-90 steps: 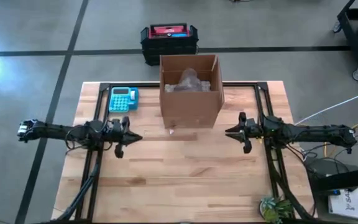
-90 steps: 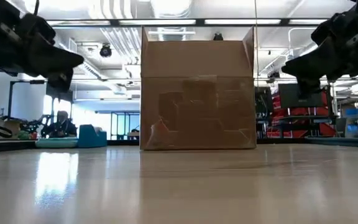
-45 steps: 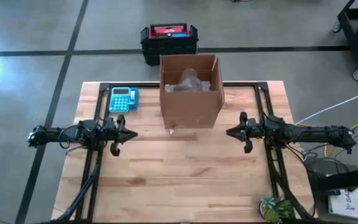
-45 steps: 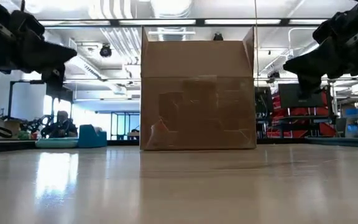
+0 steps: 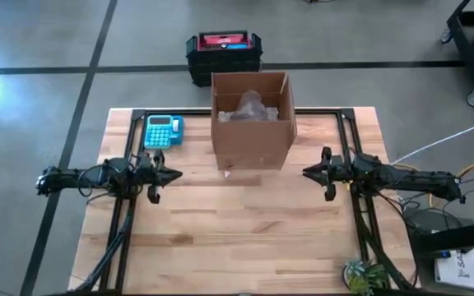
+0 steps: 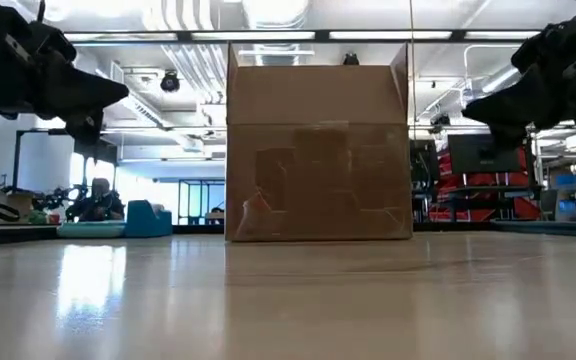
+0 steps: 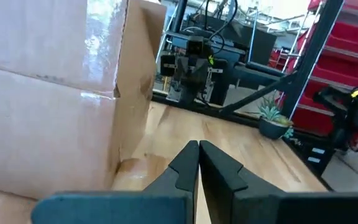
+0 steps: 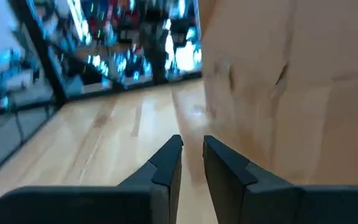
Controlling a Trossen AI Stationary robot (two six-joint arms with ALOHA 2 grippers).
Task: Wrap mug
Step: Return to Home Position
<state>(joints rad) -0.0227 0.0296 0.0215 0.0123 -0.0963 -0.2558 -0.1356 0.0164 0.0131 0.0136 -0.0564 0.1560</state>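
Observation:
An open brown cardboard box (image 5: 252, 131) stands at the table's far middle, its bottom on the wood. Inside it lies a bundle of clear wrap (image 5: 251, 107); the mug itself is hidden. My left gripper (image 5: 177, 174) hovers left of the box, shut and holding nothing, pointing toward the table's right. My right gripper (image 5: 305, 173) hovers right of the box, pointing left, its fingers a narrow gap apart around nothing. In the low view both grippers (image 6: 120, 95) (image 6: 470, 103) hang well above the table on either side of the box (image 6: 318, 150).
A teal calculator (image 5: 164, 130) lies at the far left of the table. A black and red crate (image 5: 225, 51) sits on the floor beyond the table. A small plant (image 5: 362, 275) stands at the near right corner. Bare wood (image 5: 237, 230) spreads in front of the box.
My left gripper has drawn back a little toward the table's left edge, away from the box. My right gripper has drawn back a little toward the right edge. The box and the bundle have stayed in place.

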